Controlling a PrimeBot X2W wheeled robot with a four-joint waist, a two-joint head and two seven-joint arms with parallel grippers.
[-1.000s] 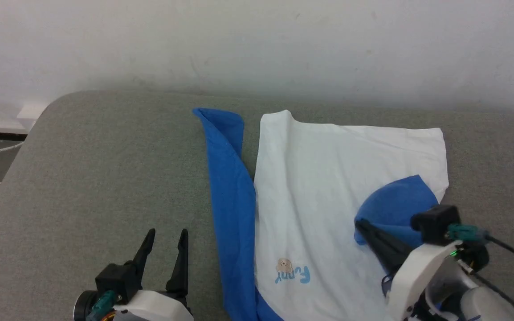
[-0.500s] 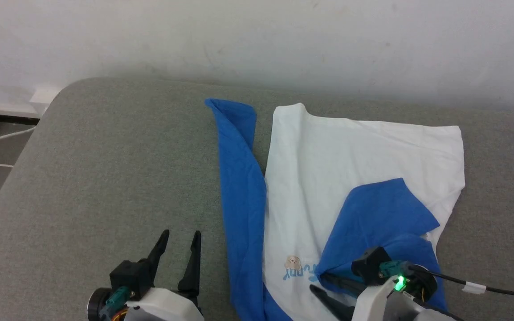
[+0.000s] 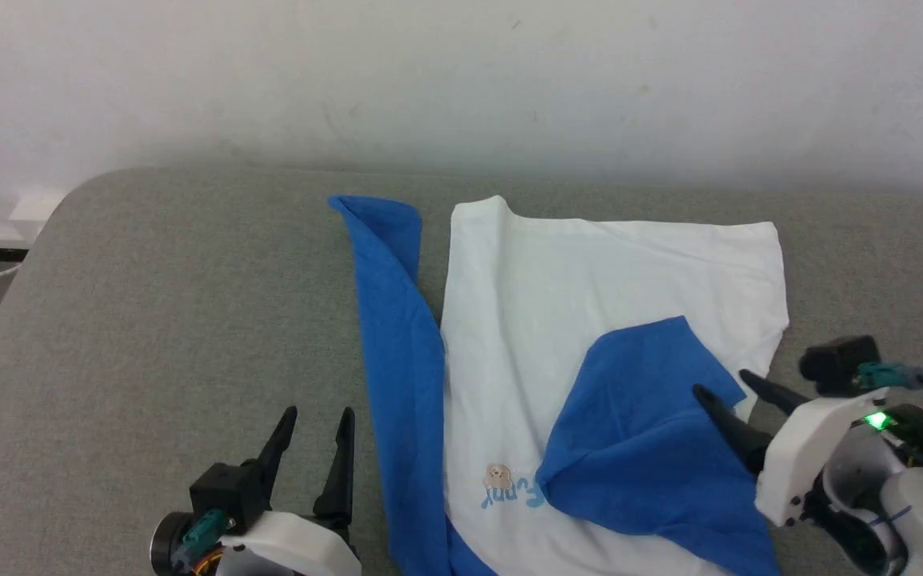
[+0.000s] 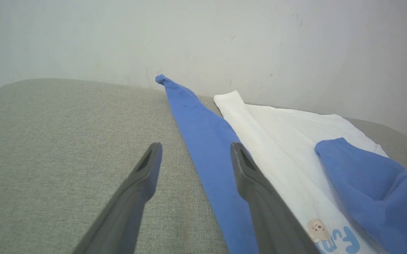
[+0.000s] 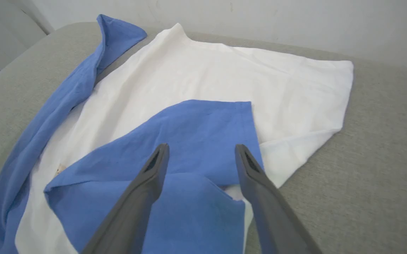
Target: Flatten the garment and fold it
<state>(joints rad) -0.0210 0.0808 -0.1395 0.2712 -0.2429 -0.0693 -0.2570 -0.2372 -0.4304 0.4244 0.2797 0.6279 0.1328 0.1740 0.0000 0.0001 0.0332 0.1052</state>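
Both jaws apart, empty; right gripper (image 3: 721, 382) over blue sleeve (image 3: 629, 416) of garment (image 3: 557, 280), left gripper (image 3: 319, 412) beside it.

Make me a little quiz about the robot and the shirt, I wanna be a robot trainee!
1. True or false: the right gripper is clamped on the T-shirt.
2. The blue sleeve on the robot's right lies: A) folded over the white body B) hanging off the edge C) inside the gripper.
3. Fill in: the lettering beside the bear print is ___.
Key: 1 false, it is open; 2 A; 3 blue.
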